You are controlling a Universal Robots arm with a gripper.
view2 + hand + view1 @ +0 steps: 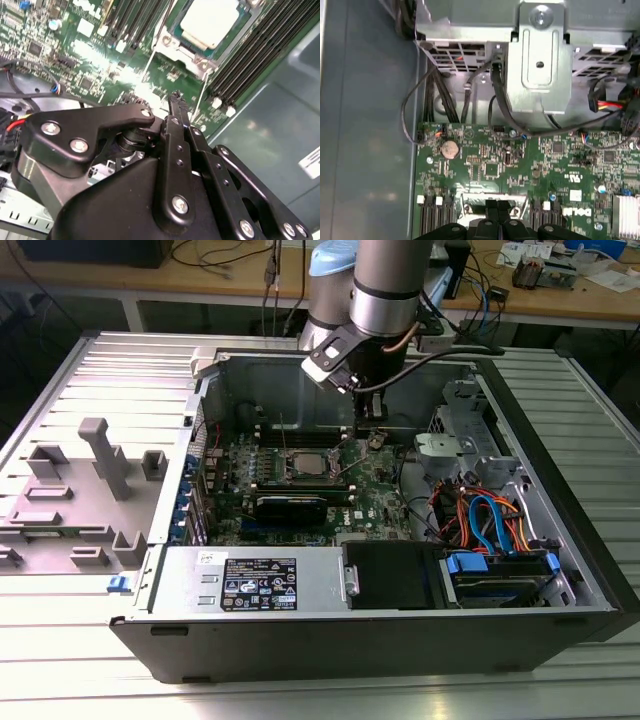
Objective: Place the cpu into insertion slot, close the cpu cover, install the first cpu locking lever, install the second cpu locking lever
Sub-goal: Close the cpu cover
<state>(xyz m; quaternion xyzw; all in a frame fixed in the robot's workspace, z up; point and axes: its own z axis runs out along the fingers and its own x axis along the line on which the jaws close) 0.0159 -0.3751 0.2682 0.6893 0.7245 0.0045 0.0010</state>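
Cpu [207,20] lies flat in the insertion slot [304,466], silvery top up, on the green motherboard [520,165]; the board sits inside the open computer case [400,645] on the ribbed metal surface [80,640]; the gripper [175,99] hangs low over the board just beside the slot, toward the exterior view's right; its jaws are pressed together, holding nothing.

From my end, the exterior view shows a ribbed alu tabletop [560,390], evenly lit w/ soft glare. Behind it runs 1 long wooden bench [200,280] on white legs [130,312], cables [215,252] strewn on top. Grey plastic fixtures [100,455] sit on the table at the exterior view's left.
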